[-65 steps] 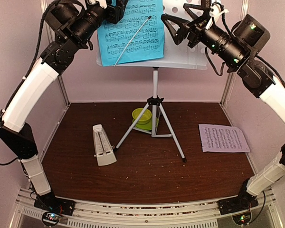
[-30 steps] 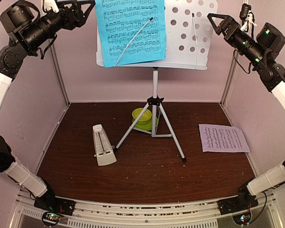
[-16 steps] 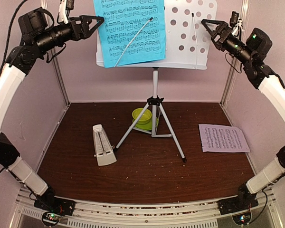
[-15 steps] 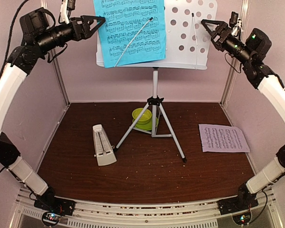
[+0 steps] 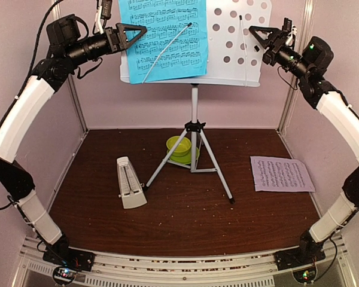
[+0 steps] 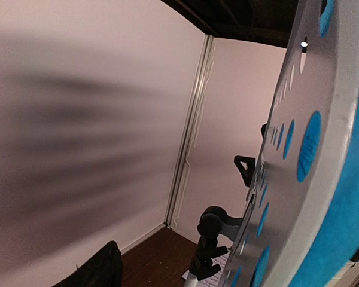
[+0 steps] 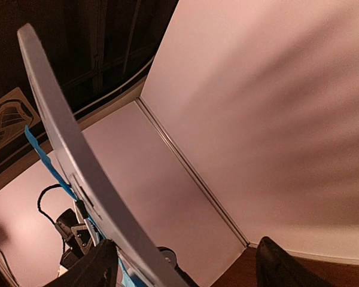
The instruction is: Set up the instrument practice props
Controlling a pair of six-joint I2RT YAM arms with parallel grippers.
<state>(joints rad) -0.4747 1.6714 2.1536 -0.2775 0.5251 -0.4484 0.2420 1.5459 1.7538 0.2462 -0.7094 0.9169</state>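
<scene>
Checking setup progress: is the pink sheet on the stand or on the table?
On the table: the pink sheet lies flat right of the tripod.

L arm [image 5: 24, 113] rises from its base w/ elbow out to the left, forearm bent inward & roughly level up top, L gripper [image 5: 137, 31] pointing right, jaws apart; its wrist cam shows one finger [image 6: 102, 268] low at left. R arm [image 5: 341, 116] mirrors it: R gripper [image 5: 256, 34] points left, both fingers [image 7: 99, 266] spread wide.
</scene>
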